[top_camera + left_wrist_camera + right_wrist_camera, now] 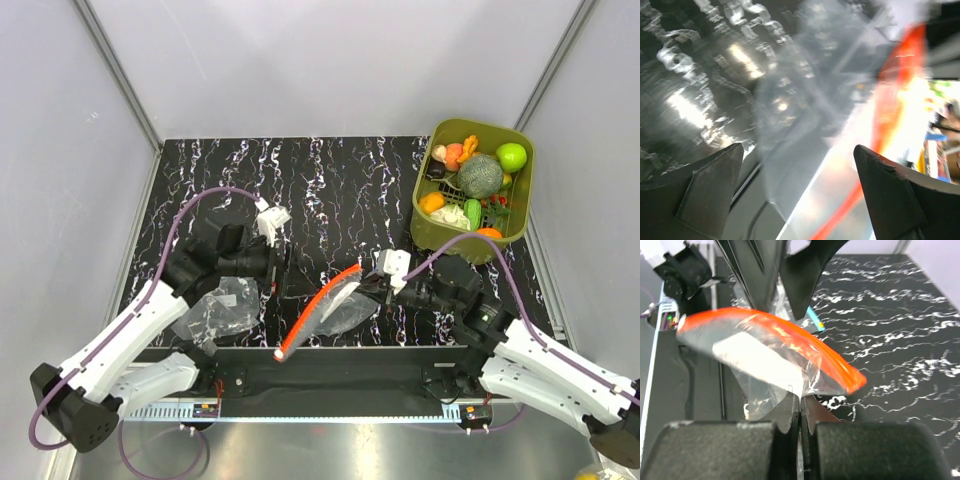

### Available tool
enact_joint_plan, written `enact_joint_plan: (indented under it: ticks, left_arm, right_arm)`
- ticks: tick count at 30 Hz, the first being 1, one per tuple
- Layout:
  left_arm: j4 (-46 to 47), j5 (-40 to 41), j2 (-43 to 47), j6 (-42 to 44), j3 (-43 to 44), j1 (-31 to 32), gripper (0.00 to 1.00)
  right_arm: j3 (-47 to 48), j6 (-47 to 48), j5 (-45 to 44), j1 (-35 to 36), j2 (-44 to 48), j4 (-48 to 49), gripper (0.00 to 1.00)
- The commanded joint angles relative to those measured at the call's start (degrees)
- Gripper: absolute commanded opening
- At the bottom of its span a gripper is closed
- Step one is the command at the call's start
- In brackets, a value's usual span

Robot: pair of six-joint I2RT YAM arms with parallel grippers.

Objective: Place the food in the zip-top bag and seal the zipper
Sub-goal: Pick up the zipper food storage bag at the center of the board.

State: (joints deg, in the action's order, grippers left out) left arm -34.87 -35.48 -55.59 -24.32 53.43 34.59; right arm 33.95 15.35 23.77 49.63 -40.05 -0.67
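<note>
The zip-top bag [335, 310] is a crinkly clear bag held lifted near the table's front edge. Its red-orange zipper [318, 310] runs diagonally from lower left to upper right. My right gripper [368, 288] is shut on the bag's clear plastic, seen close in the right wrist view [801, 399] below the zipper [805, 345]. My left gripper [278, 265] is open, its fingers wide apart just left of the bag [805, 100], with the zipper [895, 90] beyond its right finger. The food [480, 175] lies in the olive-green tub at the back right.
The olive-green tub [425, 215] stands against the right wall. A second crumpled clear bag [220, 312] lies under my left arm, and its teal strip [815, 320] shows behind the held bag. The black marbled table [330, 180] stretches behind both grippers.
</note>
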Motion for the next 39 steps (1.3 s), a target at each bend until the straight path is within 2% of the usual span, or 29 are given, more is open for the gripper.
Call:
enact_joint_plan:
  ticks: [1,6,13,17,22,28,31,32,34,35,36,37,39]
  left_arm:
    - [7.7,-10.2,2.6,-1.9,-0.8,-0.1,0.99]
    - [6.5,-12.9,2.9,-1.4,-1.7,-0.2,0.99]
    - [4.3,-8.9,6.2,-0.5,-3.4,-0.5,0.98]
    - [5.2,-10.7,6.3,-0.5,-3.9,-0.6,0.93]
    - [7.6,-14.5,4.9,-1.3,-5.6,-0.6,0.80]
    - [13.0,-18.1,3.7,-4.2,-7.9,-0.5,0.77]
    - [17.6,-20.2,3.2,-7.2,-9.5,-0.4,0.65]
    - [19.5,-20.5,3.3,-8.1,-10.7,-0.3,0.53]
    - [21.4,-19.0,3.2,-8.7,-10.9,-0.1,0.39]
    - [21.3,-18.0,3.0,-8.2,-10.8,-0.1,0.28]
    - [18.9,-16.5,2.9,-7.4,-9.8,-0.1,0.11]
    - [17.3,-12.9,2.3,-5.4,-9.1,-0.1,0.01]
    - [11.3,-8.9,1.4,-2.9,-5.9,-0.1,0.00]
  right_arm:
    - [1.9,1.2,3.2,0.2,-1.9,1.8,0.00]
    - [2.5,1.2,4.4,0.2,-2.7,3.7,0.00]
    - [3.1,0.8,6.2,0.3,-2.9,4.3,0.00]
    - [3.2,0.9,6.2,0.2,-3.2,3.9,0.00]
    - [3.2,0.6,5.7,0.2,-4.1,4.1,0.00]
    - [3.2,0.1,3.9,0.2,-5.9,4.9,0.00]
    - [3.0,-0.3,2.5,0.2,-6.5,5.8,0.00]
    - [3.0,-0.5,2.1,0.2,-6.6,6.0,0.00]
    - [3.0,-1.1,0.1,0.2,-7.2,6.3,0.01]
    - [3.0,-2.2,-1.2,0.3,-7.4,6.6,0.04]
    - [3.0,-2.6,-4.1,0.2,-7.6,6.7,0.08]
    - [3.0,-3.0,-5.4,0.2,-7.8,6.6,0.18]
    - [3.7,-5.1,-10.0,0.2,-7.5,5.6,0.29]
